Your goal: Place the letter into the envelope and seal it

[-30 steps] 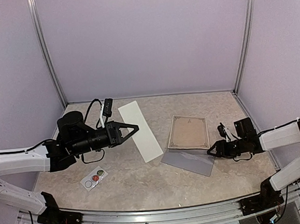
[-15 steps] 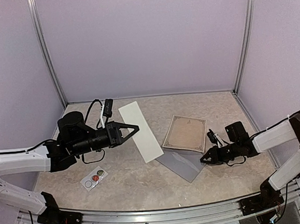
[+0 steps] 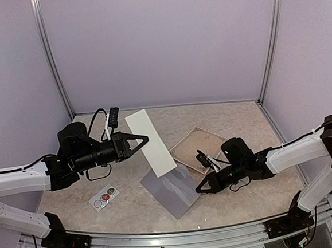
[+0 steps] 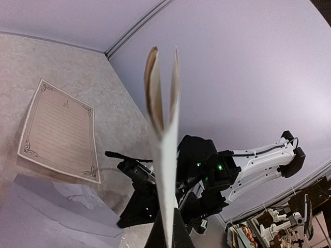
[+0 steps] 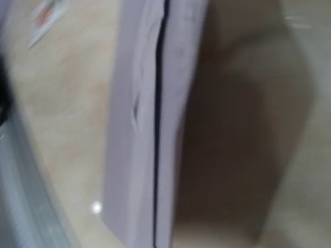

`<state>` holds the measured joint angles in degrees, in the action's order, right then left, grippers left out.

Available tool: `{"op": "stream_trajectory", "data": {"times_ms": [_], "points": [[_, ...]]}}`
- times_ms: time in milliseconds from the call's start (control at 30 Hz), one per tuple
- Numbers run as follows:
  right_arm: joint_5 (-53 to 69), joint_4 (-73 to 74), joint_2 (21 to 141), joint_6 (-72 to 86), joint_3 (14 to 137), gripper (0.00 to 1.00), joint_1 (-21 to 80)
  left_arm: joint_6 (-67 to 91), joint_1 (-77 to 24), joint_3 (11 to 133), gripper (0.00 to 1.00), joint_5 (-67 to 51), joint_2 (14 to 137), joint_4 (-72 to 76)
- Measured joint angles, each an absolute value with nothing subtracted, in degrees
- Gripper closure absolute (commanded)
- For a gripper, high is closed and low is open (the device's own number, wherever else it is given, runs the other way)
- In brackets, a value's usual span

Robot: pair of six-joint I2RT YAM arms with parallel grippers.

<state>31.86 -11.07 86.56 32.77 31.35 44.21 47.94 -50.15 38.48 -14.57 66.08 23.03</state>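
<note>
Envelope point(image 3: 171, 192) first: a flat grey paper rectangle, faintly creased, held just above the marbled table point(image 3: 240, 115) near the middle and toward the near side. Its long axis runs diagonally, from far-left to near-right, with one corner pointing at the near rail. The right wrist view shows only a blurred paper edge.

At its right corner sits the right gripper point(image 3: 201, 188), its tips touching the paper. They are pinched on it.

The left gripper point(image 3: 143, 140) is clamped on the folded letter point(image 3: 157, 156) and holds it up off the table. The letter's lower end hangs over the envelope's far-left corner.

A bordered sheet point(image 3: 192, 148) lies flat just beyond the envelope's far edge. Whether the two touch is unclear.

Bare table lies to the near side and to the left. A small sticker card point(image 3: 104, 198) lies well apart on the left.
</note>
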Motion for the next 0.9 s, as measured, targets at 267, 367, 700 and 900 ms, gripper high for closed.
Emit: {"op": "stream_trajectory", "data": {"times_ms": [267, 367, 700, 900], "points": [[31.2, -8.5, 81.5, 38.5, 37.2, 1.00, 54.2, 47.7, -47.5, 38.3, 1.00, -12.8, 61.6, 20.3], [27.4, -8.4, 78.7, 42.7, 38.1, 1.00, 54.3, 47.7, -47.3, 38.0, 1.00, -12.6, 60.7, 19.9], [13.5, -14.3, 76.0, 59.5, 30.6, 0.88, 54.3, 47.8, -47.7, 37.6, 1.00, -12.4, 60.6, 20.1], [11.7, -10.0, 79.3, 61.7, 31.2, 0.11, 55.9, 48.2, -50.0, 37.6, 1.00, -11.9, 61.5, 20.8]]}}
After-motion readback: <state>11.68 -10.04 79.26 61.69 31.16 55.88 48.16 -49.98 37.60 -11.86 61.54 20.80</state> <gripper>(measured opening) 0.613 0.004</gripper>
